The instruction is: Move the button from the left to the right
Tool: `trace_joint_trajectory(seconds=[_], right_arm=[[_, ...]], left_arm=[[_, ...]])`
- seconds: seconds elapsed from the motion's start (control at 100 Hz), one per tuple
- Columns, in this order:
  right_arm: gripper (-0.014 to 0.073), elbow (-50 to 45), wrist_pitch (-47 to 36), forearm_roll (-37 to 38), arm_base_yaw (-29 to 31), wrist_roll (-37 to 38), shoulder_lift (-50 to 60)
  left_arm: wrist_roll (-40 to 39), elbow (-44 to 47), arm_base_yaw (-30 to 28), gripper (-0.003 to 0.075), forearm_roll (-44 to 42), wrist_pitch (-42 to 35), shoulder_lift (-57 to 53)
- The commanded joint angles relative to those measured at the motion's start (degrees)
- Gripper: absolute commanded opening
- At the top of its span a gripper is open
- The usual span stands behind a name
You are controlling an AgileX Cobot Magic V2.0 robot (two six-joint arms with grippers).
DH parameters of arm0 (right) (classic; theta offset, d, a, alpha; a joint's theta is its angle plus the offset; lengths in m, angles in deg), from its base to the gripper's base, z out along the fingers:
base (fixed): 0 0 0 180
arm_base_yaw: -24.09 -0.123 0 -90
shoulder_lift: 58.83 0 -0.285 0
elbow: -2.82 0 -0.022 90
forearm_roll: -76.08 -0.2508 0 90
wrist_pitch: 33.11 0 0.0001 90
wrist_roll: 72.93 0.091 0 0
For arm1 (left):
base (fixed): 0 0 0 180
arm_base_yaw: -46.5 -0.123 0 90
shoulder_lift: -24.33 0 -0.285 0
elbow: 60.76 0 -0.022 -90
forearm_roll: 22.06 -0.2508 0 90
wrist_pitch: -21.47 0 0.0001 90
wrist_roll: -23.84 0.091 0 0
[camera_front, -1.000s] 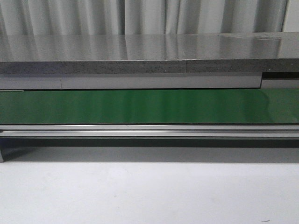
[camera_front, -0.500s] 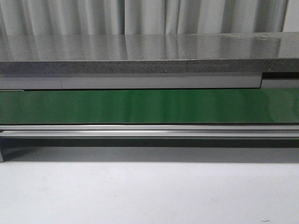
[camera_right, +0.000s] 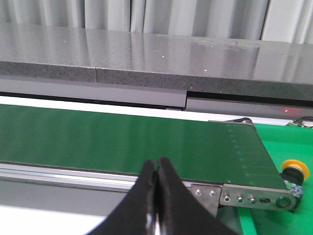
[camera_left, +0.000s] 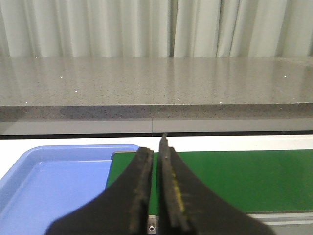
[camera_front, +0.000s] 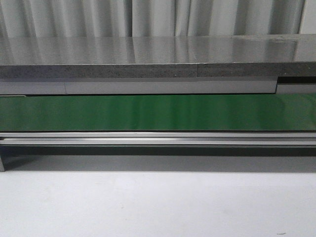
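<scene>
Front view: a green conveyor belt (camera_front: pixel 158 112) runs left to right across the scene, with an aluminium side rail (camera_front: pixel 158 138) along its near edge and a grey speckled stone counter (camera_front: pixel 148 57) beyond its far edge. Pale pleated curtains (camera_front: pixel 148 17) hang behind the counter. A white table surface (camera_front: pixel 158 205) lies nearest the robot. Neither arm appears in this view.

Left gripper (camera_left: pixel 155 147): fingers clenched together, a thin slit between the tips, nothing held. A blue plastic tray (camera_left: pixel 44 178) sits at the left end of the belt.

Right gripper (camera_right: pixel 155 171): fingers pressed together, nothing held. The button (camera_right: pixel 295 172) stands upright, yellow cap uppermost, on a green surface (camera_right: pixel 288 142) just beyond the right end of the belt, beside the rail's end bracket (camera_right: pixel 249 198), well apart from the gripper.
</scene>
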Motion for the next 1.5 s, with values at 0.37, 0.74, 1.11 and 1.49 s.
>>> trace_joint_trajectory(seconds=[0.37,0.74,1.11,1.49], right_arm=[[-0.0068,0.0,-4.35,0.64,-0.1,0.01,0.94],[-0.0068,0.0,-4.35,0.64,-0.1,0.01,0.94],[-0.0068,0.0,-4.35,0.64,-0.1,0.01,0.94],[-0.0068,0.0,-4.35,0.64,-0.1,0.01,0.94]], left_arm=[[-10.63,7.22,0.42,0.0005,-10.61,-4.93,-8.7],[-12.16,13.17,0.42,0.0005,-10.85,-7.37,-10.09],[-12.16,14.98,0.42,0.0005,-10.85,-10.93,-10.09],[-12.16,14.98,0.42,0.0005,-10.85,-10.93,-10.09]])
